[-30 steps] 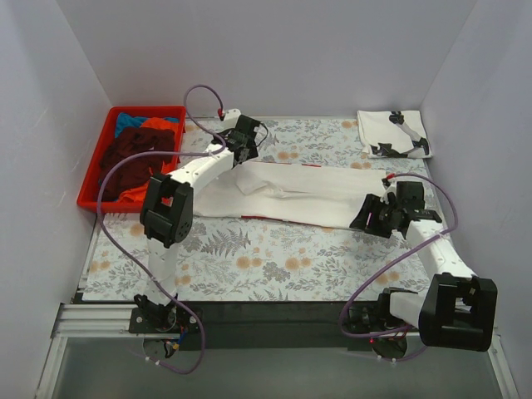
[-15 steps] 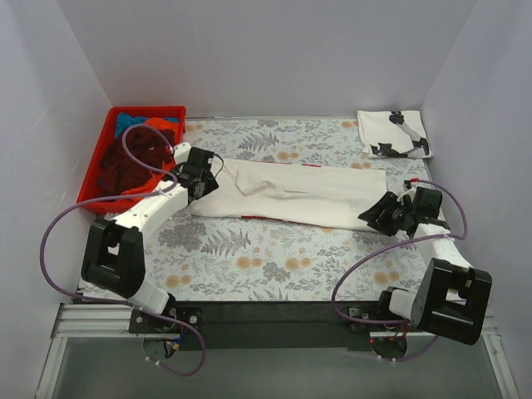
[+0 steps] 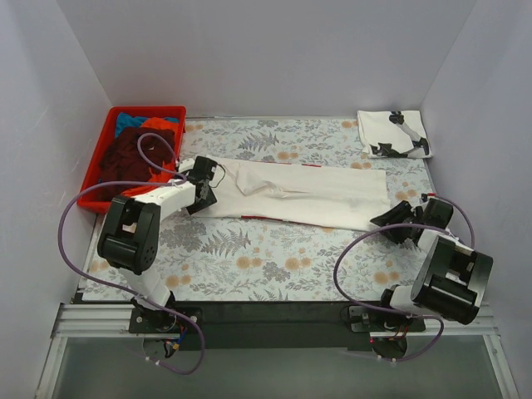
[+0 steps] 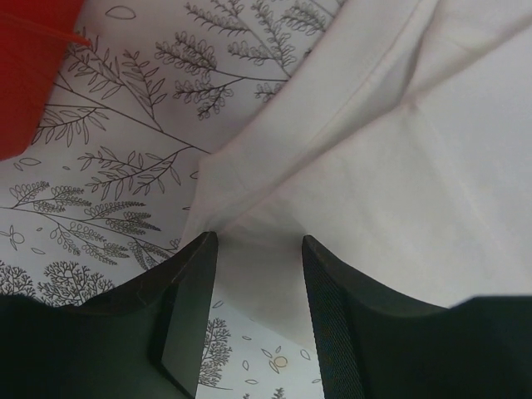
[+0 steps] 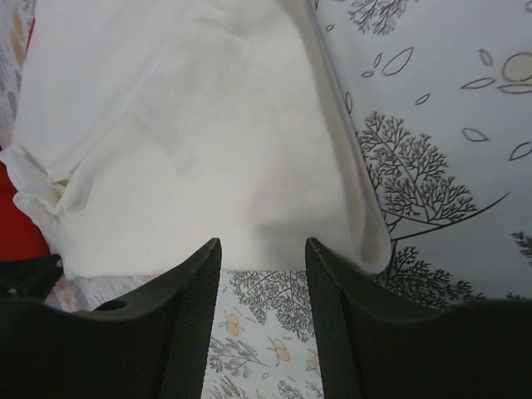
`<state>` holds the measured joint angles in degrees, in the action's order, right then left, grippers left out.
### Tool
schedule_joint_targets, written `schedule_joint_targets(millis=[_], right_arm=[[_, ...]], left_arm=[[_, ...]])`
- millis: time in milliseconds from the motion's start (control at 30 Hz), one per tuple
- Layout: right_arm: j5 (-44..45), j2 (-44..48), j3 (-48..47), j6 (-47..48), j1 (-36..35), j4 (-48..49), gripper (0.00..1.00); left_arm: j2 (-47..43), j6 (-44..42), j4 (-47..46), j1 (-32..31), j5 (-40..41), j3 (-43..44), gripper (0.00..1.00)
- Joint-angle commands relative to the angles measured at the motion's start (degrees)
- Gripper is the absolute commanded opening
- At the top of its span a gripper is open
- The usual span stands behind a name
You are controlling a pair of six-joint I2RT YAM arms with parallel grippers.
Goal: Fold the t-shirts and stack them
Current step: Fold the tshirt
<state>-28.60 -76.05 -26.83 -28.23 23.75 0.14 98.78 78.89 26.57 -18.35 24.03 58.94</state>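
Far left: red crate (image 3: 148, 109), heaped with unfolded tees (image 3: 133, 154) in maroon, orange and blue. Just right of it, left gripper (image 3: 202, 184) low at the left end of the white tee (image 3: 307, 195). In the wrist view, fingers (image 4: 187, 291) parted, a corner of cloth lying between them, not pinched.

White tee flat on the floral mat (image 3: 274, 258), mid-table, narrowed to a long strip. Long axis across the table, left to right, right end a shade nearer the bases. Neck end or hem end: cannot tell.

Right gripper (image 3: 399, 218) at the strip's right end, fingers (image 5: 191, 307) likewise apart, hem just ahead of the tips, nothing held.

Far right corner: folded tee with black print (image 3: 393, 133).

Judged step: crosswise fold not yet begun. Next move probably calls for closing on both ends, then carrying one end over the other without skewing the layers.
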Motion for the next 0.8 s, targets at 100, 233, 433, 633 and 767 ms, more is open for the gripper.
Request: schedule_joint_targets(millis=[100,233,433,633,767], right_arm=[[-0.6,-5.2,2.0,0.5,8.7,4.7,0.53],[-1.5,-7.2,2.0,0.0,15.1,4.5,0.52],[-0.2,-5.5,-0.1,0.2,19.1,2.7,0.53],[-4.4,1.8,1.2,0.2,18.0,5.7,0.53],[-8.6,7.0,4.2,-2.6,14.7,13.0,0.54]], left_arm=[[-0.5,4.3,5.8,0.7,1.0,-3.5,0.44],[-3.7,5.7,8.8,0.7,1.3,-7.8,0.43],[-13.1,7.5,13.1,0.7,-1.3,-14.4,0.43],[-24.7,8.2,14.7,0.7,-3.6,-15.7,0.51],[-29.6,7.5,15.7,0.5,-5.7,-12.9,0.57]])
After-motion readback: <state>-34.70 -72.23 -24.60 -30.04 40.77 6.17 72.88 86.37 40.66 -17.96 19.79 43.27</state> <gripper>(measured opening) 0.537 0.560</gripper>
